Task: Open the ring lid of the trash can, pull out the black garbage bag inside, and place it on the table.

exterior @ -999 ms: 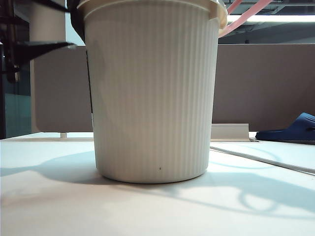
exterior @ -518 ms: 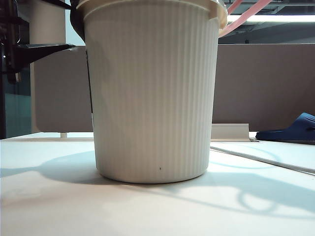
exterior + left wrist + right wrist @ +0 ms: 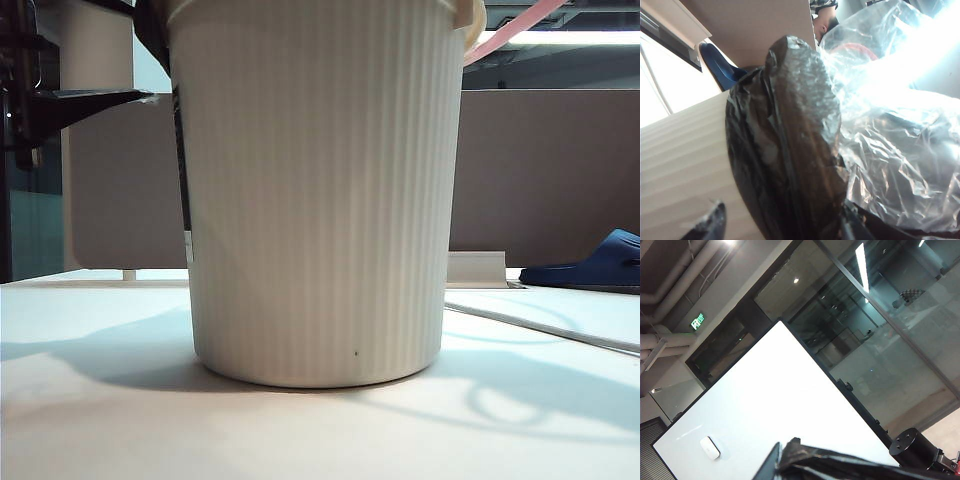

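Open around the black garbage bag (image 3: pixel 795 150), left gripper (image 3: pixel 775 230); right gripper (image 3: pixel 805 460) pressed together.

Grey-brown partition (image 3: pixel 540 180), glass walls (image 3: pixel 880 340), possibly an exit sign (image 3: pixel 697 321).

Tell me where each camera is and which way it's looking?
Exterior view: sits low at table level, facing the trash can side-on; a black gripper finger is clearly visible at the upper left, with the pink ring lid poking up behind.
Left wrist view: on the left arm beside the can's rim, looking close at the black garbage bag; the left gripper's blurred fingertips can be made out.
Right wrist view: on the right arm, tilted up at glass walls and the ceiling; crinkled bag plastic shows, with the shut right gripper's fingertips.
Shared: exterior and left wrist views both show the ribbed can and a blue shoe.
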Tool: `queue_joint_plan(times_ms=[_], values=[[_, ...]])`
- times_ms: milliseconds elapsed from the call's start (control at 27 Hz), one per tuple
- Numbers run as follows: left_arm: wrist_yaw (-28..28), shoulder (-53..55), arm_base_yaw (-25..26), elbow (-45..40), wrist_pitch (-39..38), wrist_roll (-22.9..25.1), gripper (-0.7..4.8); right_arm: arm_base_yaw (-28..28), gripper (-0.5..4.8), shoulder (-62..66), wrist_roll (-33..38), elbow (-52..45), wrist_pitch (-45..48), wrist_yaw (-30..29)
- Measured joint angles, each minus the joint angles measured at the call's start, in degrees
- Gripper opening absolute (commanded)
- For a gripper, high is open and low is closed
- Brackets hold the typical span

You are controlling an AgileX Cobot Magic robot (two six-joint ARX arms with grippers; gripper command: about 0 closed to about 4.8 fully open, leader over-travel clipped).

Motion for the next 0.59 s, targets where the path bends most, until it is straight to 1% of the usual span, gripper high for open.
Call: queue_joint_plan(times_ms=[333, 592], values=[[-0.02, 0.0, 0.0, 0.0, 0.55, 0.02, 2.93, 0.0, -0.05, 1.07, 0.0, 0.02, 0.35, 0.28], [-0.07, 0.0, -1.57, -0.02, 1.53, 0.02, 2.94, -0.02, -0.05, 1.51, -0.02, 0.42, 0.39, 0.57]])
